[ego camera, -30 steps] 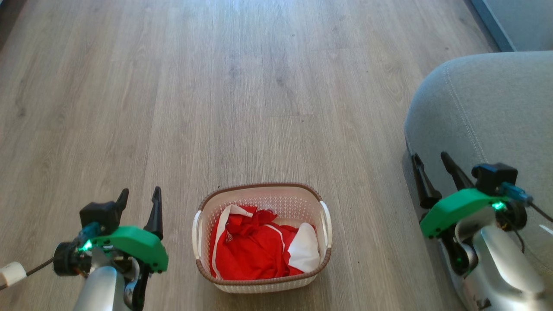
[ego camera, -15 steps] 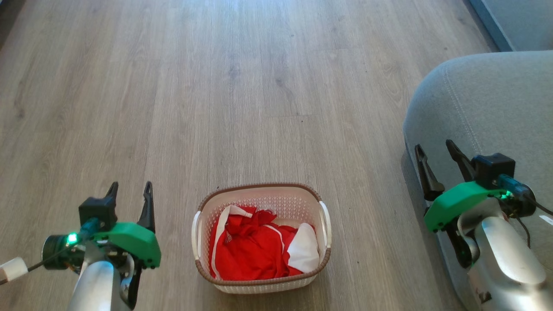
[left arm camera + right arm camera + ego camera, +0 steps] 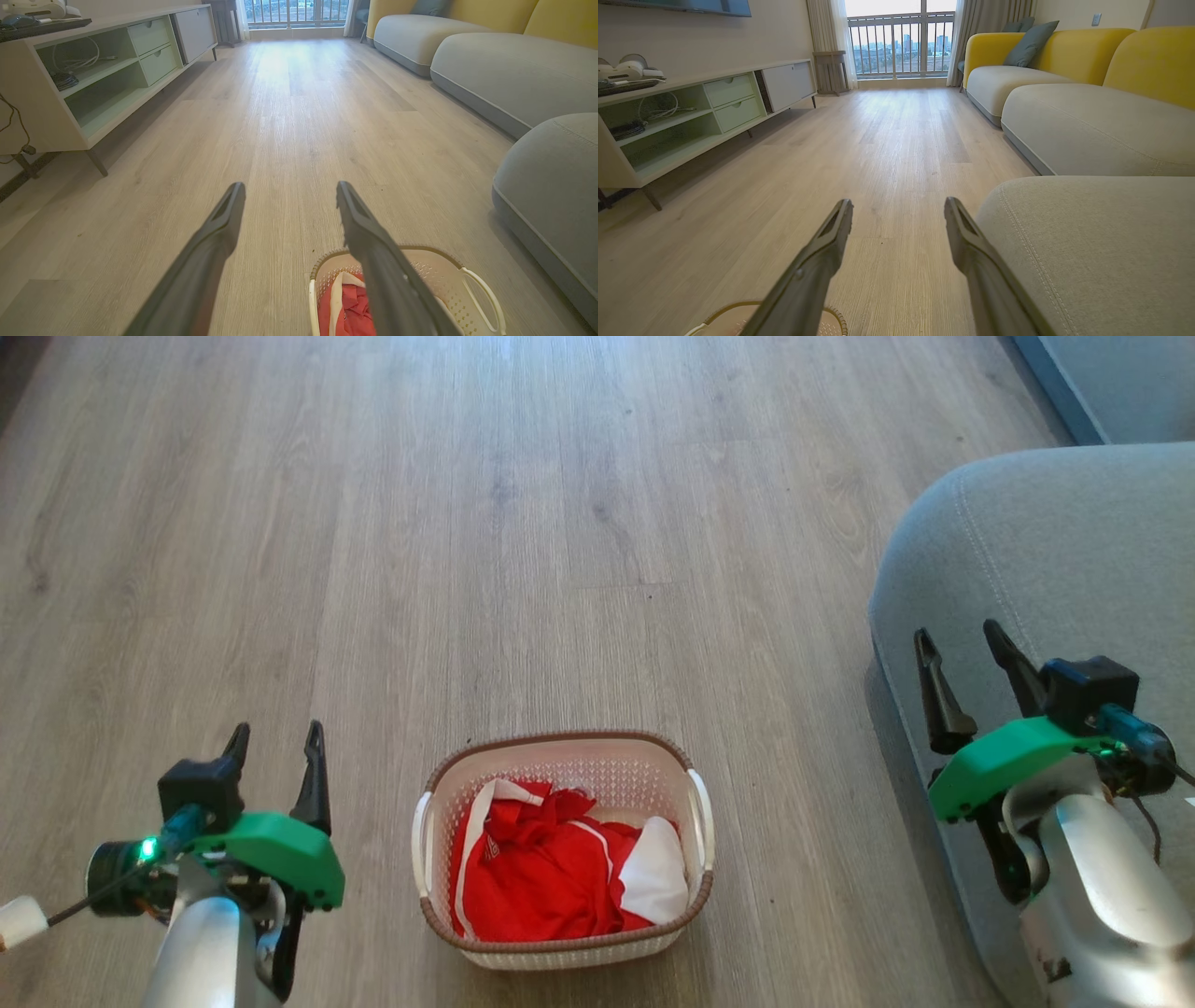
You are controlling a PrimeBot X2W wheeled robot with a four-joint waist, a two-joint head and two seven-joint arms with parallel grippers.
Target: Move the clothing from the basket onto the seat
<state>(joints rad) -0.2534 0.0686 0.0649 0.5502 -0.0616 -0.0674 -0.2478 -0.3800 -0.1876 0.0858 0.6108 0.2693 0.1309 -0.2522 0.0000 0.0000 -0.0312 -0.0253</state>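
Head view: what is held by the left gripper (image 3: 276, 733) and the right gripper (image 3: 959, 635)?

Nothing is held; both pairs of jaws are spread wide and empty.

Where is the clothing (image 3: 541, 887) found?

It is bunched in the basket (image 3: 560, 739), between the two grippers. The seat (image 3: 1055, 541) is seen with its rounded edge just beside the right jaws; open floor (image 3: 560, 523) is left ahead of both.

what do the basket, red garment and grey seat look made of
The cream-white perforated basket looks like moulded plastic: small holes, brown woven-look rim. The bright red garment seems soft fabric, crumpled in folds. The large grey seat looks fabric-upholstered, matte, stitched seams.
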